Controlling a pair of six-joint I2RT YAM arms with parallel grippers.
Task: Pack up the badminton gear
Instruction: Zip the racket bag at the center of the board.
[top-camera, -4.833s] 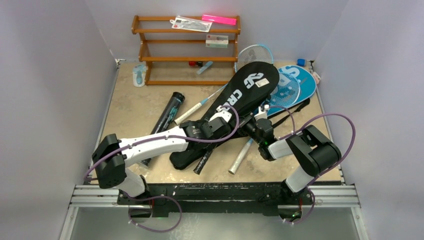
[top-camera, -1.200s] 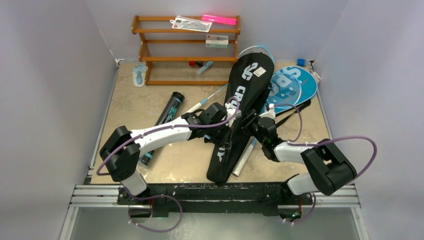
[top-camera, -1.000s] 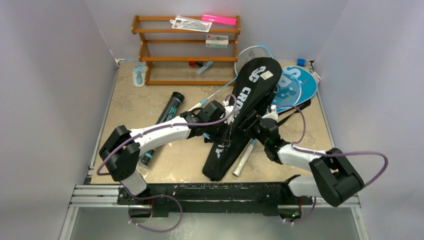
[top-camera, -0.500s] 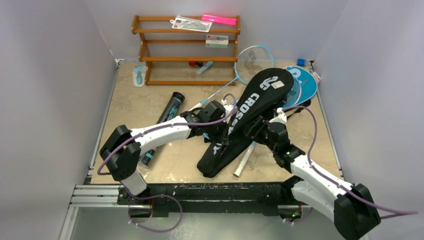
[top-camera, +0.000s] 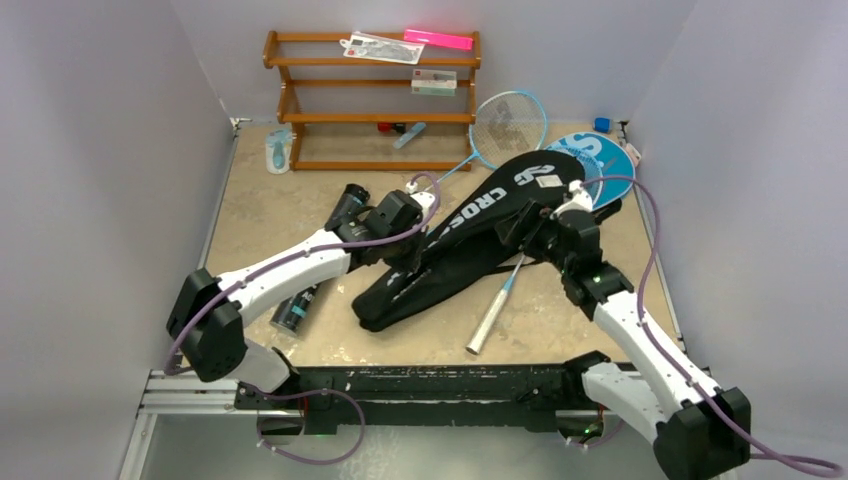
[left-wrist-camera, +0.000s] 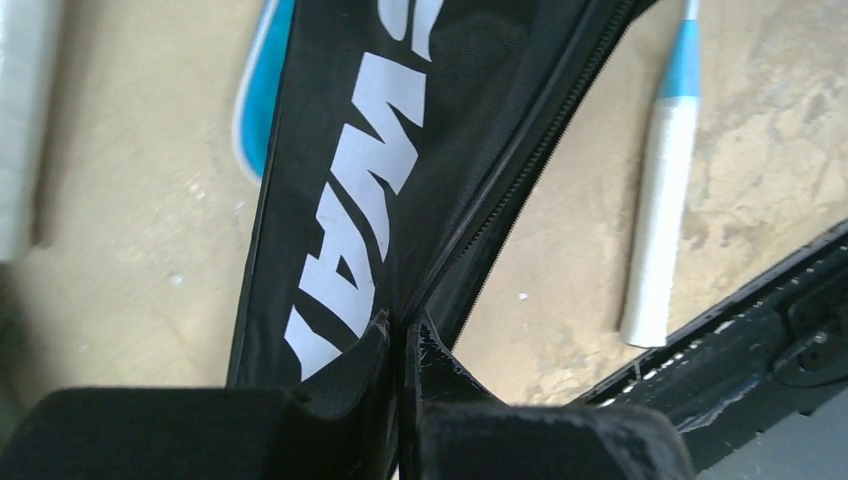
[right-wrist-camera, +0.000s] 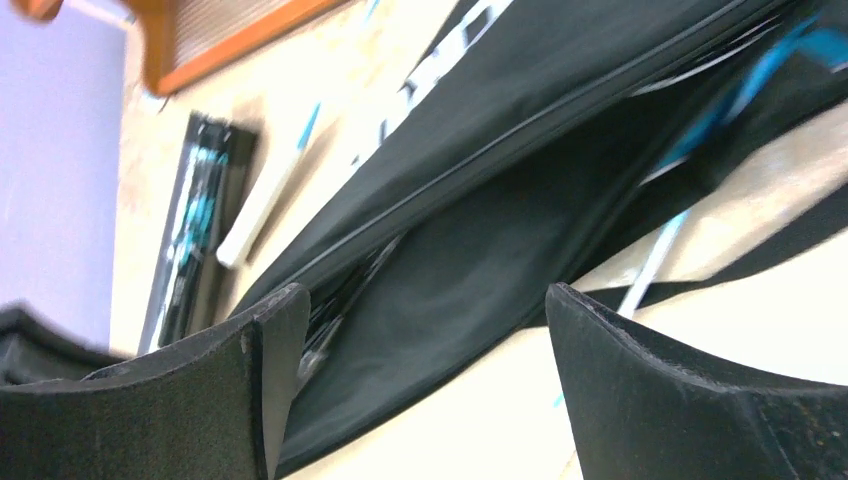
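The black "CROSSWAY" racket cover (top-camera: 478, 225) lies slantwise across the middle of the table, its zip edge gaping. My left gripper (top-camera: 408, 258) is shut on that zip edge (left-wrist-camera: 405, 335) near the cover's narrow end. Over the cover's wide half my right gripper (top-camera: 532, 222) hangs open with nothing between its fingers (right-wrist-camera: 425, 300). One racket's white handle (top-camera: 486, 318) sticks out from under the cover towards the front. A light-blue racket (top-camera: 508, 120) lies behind the cover. The blue "SPORT" cover (top-camera: 603, 160) is partly hidden beneath it. The long black tube (top-camera: 296, 308) lies under my left arm.
The brown wooden rack (top-camera: 370, 100) stands at the back, with a pink bar (top-camera: 438, 40) and clear packets on its shelves. A small pale-blue item (top-camera: 278, 150) lies left of the rack. The black front rail (left-wrist-camera: 760, 320) runs close to the white handle (left-wrist-camera: 655, 250).
The cover has swung from steep to a flatter slant, head to the right, narrow end dragged left by my left gripper. My right gripper moved back and right and stands wider.
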